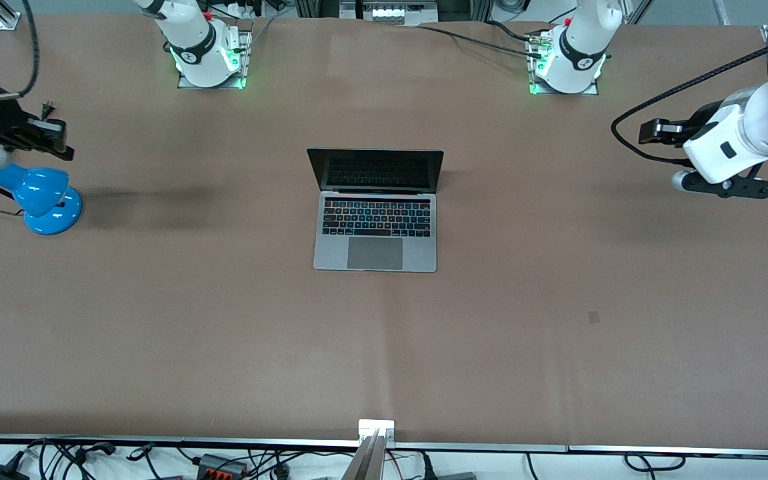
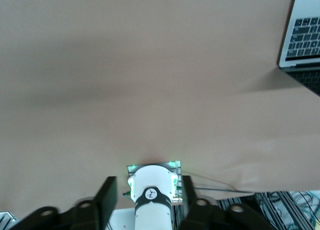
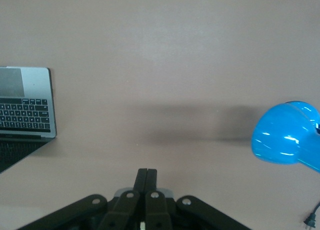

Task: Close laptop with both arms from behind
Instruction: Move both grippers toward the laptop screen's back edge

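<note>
Laptop sits open mid-worktop, roughly centred between the two arm bases. I see its screen upright and dark, tilted slightly back, with keyboard and trackpad facing the front camera. Nothing is touching it.

Left claw hangs over the left arm's end of the worktop, well apart from the laptop. In my left wrist view its fingers stand spread wide with nothing between them, so it's released. That view also catches a corner of the laptop at the frame edge.

Right claw hangs over the right arm's end of the worktop, also well apart from the laptop. In the right wrist view its fingers are pressed flat together, clenched on nothing. The laptop's edge shows in that view too.

Blue desk lamp stands on the worktop at the right arm's end, just under the right claw, with its black cord trailing off toward the worktop edge. Claw and lamp are not in contact. The lamp's head is in the right wrist view.
</note>
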Controlling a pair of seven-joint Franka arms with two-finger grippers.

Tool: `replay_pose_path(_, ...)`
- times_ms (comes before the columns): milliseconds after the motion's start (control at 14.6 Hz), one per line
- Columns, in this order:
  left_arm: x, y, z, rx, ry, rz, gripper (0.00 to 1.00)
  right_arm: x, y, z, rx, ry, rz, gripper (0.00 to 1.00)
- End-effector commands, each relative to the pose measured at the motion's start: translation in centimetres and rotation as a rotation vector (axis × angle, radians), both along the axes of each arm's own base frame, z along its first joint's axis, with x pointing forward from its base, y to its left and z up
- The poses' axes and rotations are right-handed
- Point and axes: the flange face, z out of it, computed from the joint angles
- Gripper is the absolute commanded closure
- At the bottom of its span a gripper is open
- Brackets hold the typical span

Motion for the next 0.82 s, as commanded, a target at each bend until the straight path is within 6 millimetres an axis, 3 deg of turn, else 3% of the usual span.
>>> replay_pose_path(0, 0.2, -1.2, -1.9, -0.036, 0.040, -0.019, 0.99, 0.3, 2.5, -1.6, 0.008, 0.049, 0.043, 1.00)
replay_pose_path(137, 0.0, -3.1, -4.3, -0.041, 0.034, -0.042, 0.99, 0.7, 4.7, -3.3, 0.007, 0.081, 0.081, 1.00)
replay_pose_path(274, -0.6, -5.4, -5.3, -0.039, 0.039, -0.068, 0.99, 0.5, 6.6, -4.8, 0.004, 0.114, 0.115, 1.00)
replay_pose_path(616, -3.6, -11.9, -6.5, -0.079, -0.002, -0.067, 0.99, -1.5, 11.6, -9.0, 0.072, 0.209, 0.174, 1.00)
replay_pose_path(753, -5.4, -14.2, -6.8, -0.107, -0.007, -0.090, 0.99, -2.3, 14.5, -9.5, 0.064, 0.219, 0.165, 1.00)
